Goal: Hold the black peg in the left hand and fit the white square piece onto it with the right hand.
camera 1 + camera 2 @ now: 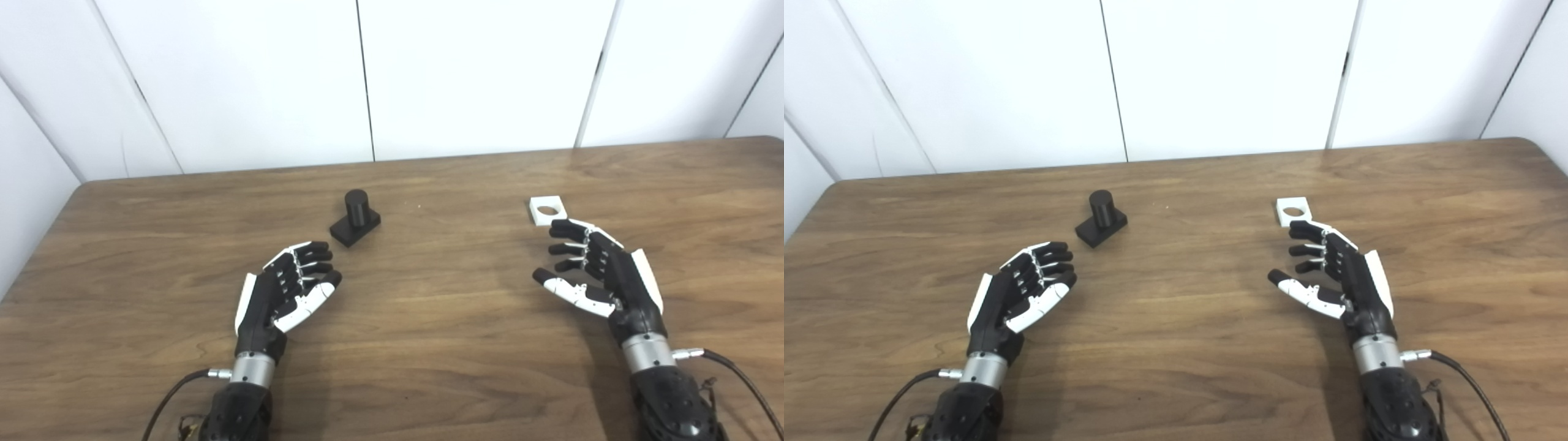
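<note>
left robot hand [285,294]: released, fingers loosely curled, holding nothing | black peg [356,217]: upright on counter [429,343], near, beyond fingertips | right robot hand [597,269]: released, empty | white square piece [547,210]: flat, just beyond fingertips

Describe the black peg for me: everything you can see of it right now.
The peg is matte black all over, likely plastic: a short round post standing upright on a flat rectangular base. The base sits turned at an angle on the wooden table, left of centre. Nothing grips or touches it; the left hand lies open just in front of it, fingertips short of the base. The white piece lies well off to its right.
</note>
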